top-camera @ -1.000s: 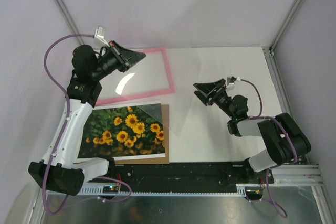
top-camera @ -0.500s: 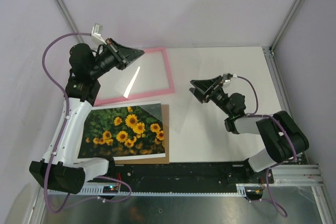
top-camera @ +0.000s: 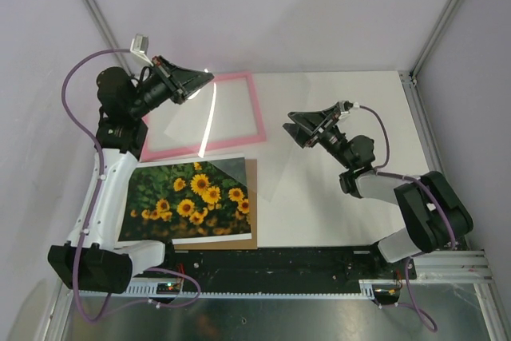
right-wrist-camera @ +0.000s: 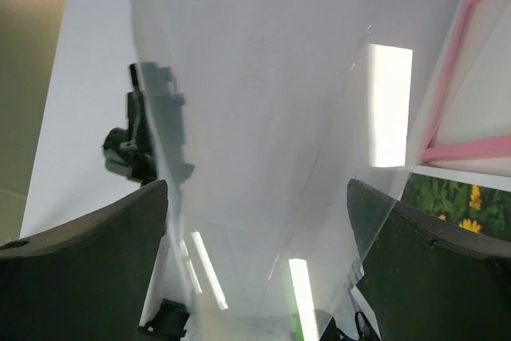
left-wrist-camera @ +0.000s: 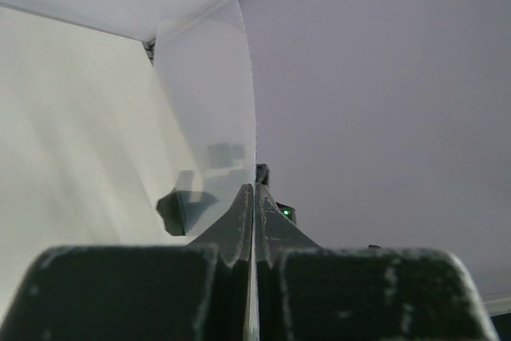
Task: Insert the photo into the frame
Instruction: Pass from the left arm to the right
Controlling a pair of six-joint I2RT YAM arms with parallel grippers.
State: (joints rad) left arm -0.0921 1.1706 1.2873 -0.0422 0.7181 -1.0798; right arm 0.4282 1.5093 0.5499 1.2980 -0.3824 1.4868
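Observation:
My left gripper (top-camera: 201, 79) is shut on one edge of a clear plastic sheet (top-camera: 209, 117), held up above the pink frame (top-camera: 259, 113), which lies flat on the table. In the left wrist view the fingers (left-wrist-camera: 239, 213) pinch the thin sheet (left-wrist-camera: 211, 109) edge-on. The photo (top-camera: 188, 197) of sunflowers lies face up on a brown backing board (top-camera: 251, 205) at the near left. My right gripper (top-camera: 296, 132) is open to the right of the frame. In its own view the sheet (right-wrist-camera: 271, 117) spans the gap between its fingers (right-wrist-camera: 104, 237), with the frame (right-wrist-camera: 459, 77) and photo (right-wrist-camera: 455, 201) behind.
The white table top (top-camera: 351, 101) ends at a metal rail on the right (top-camera: 419, 117). Purple walls close the back and sides. The left arm (right-wrist-camera: 132, 141) shows dark through the sheet in the right wrist view.
My left gripper has risen and drawn back to the left, tilting the clear sheet up. My right gripper has moved left and up towards the sheet, still open.

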